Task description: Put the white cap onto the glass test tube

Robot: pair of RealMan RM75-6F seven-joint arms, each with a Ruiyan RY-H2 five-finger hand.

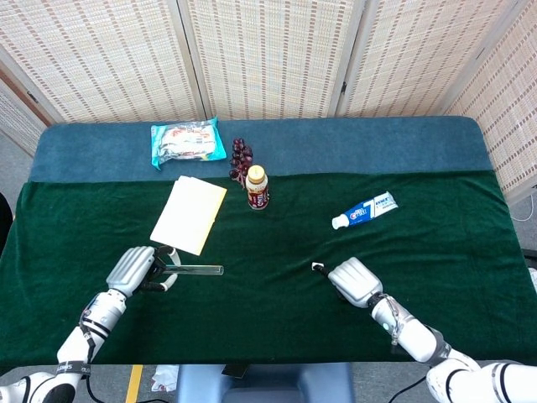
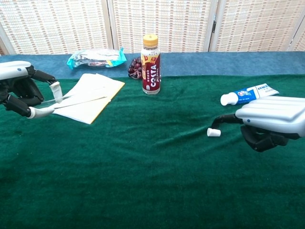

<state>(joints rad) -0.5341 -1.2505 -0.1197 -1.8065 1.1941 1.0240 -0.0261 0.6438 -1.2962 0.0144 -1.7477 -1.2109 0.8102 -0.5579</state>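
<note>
The glass test tube [image 1: 200, 270] is held level by my left hand [image 1: 132, 269], its open end pointing right over the green cloth. From the chest view the tube [image 2: 86, 99] runs from my left hand [image 2: 19, 88] across the front of the yellow paper. The white cap [image 1: 317, 267] lies on its side on the cloth at mid-table, also visible as the small cap [image 2: 213, 132] in the chest view. My right hand [image 2: 271, 123] hovers just right of it, one finger stretched out to just above the cap and the others curled under, holding nothing. My right hand [image 1: 352, 281] is far from the tube.
A yellow paper sheet [image 1: 190, 213] lies behind the tube. A Costa bottle [image 2: 150, 64] stands at centre back with dark grapes [image 1: 241, 157] and a snack bag [image 1: 185, 140] behind it. A toothpaste tube [image 1: 364, 210] lies at the right.
</note>
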